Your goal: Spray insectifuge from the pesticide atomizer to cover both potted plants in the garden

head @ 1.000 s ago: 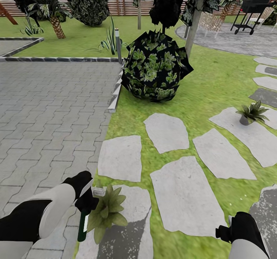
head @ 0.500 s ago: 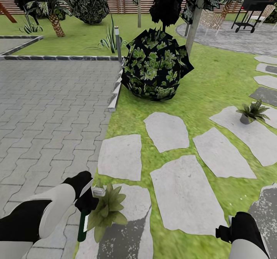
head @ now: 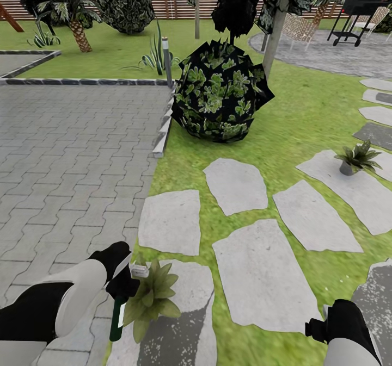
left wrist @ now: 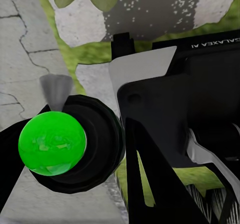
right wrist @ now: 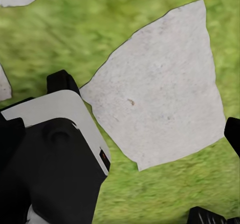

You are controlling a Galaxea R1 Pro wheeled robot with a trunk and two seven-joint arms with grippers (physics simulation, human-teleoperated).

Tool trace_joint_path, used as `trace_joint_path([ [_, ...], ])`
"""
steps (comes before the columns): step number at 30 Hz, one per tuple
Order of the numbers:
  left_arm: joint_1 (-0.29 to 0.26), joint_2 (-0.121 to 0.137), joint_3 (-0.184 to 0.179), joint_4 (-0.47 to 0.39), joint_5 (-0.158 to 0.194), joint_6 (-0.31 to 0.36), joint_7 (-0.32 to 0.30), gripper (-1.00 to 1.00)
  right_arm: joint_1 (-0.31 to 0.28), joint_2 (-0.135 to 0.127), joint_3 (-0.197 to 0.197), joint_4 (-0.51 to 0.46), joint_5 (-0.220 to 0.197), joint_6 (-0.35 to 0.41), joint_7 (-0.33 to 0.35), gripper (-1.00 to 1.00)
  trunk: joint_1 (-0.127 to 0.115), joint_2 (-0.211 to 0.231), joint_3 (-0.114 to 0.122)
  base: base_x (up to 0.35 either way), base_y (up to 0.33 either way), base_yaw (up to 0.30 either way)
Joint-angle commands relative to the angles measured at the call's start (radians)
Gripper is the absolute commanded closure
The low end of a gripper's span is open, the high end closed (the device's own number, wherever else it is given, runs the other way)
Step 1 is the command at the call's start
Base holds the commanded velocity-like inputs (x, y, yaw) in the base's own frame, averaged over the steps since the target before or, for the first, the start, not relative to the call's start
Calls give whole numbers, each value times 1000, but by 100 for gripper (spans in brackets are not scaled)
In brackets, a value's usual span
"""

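The garden point(head: 305, 110) lay as lawn with pale stepping stones point(head: 261, 279), grey block paving point(head: 71, 165) on the robot's left, and a large dark round bush point(head: 220, 97) ahead before the brown slatted fence point(head: 174, 1).

Between one second earlier and half a second earlier the whole head view shifted slightly down; this was camera motion, not motion of the objects. Over the last half second nothing changed: arm, bottle and plants kept the same positions. Judgement: the robot was holding station for spraying, with no repositioning under way.

The far potted plant point(head: 356, 158) stood on a stepping stone well apart on the right, untreated by position. The near potted plant point(head: 149, 298) sat on the closest stone, just beside the left gripper point(head: 124, 285).

That gripper was clamped on the pesticide atomizer point(head: 116, 317); the dark green body hung below the fingers and the pale trigger head point(head: 139, 271) pointed toward the near rosette. In the left wrist view the bottle's round green top point(left wrist: 51, 142) faced the camera.

The right gripper point(right wrist: 150, 149) hovered over grass and stone with fingertips spread wide, holding nothing.

No spray mist was visible, so coverage could not be confirmed.
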Motion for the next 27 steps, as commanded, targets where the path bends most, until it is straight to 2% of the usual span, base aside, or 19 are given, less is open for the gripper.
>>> trace_joint_path([
  [1,0,0,1,-1,-11,3,-10,100,-1,1,-4,-2,11,0,10,-100,4,-8,-4,0,0,0],
  [9,-1,0,4,-1,-9,3,-10,100,-1,1,-4,-2,11,0,10,-100,8,-15,-7,0,0,0],
  [15,-2,0,4,0,-9,3,-10,100,-1,1,-4,-2,11,0,10,-100,31,-57,-26,0,0,0],
  [22,-2,0,3,0,-9,3,-10,100,-1,1,-4,-2,11,0,10,-100,31,-57,-26,0,0,0],
  [27,-2,0,2,0,-9,3,-10,100,-1,1,-4,-2,11,0,10,-100,46,-85,-39,0,0,0],
])
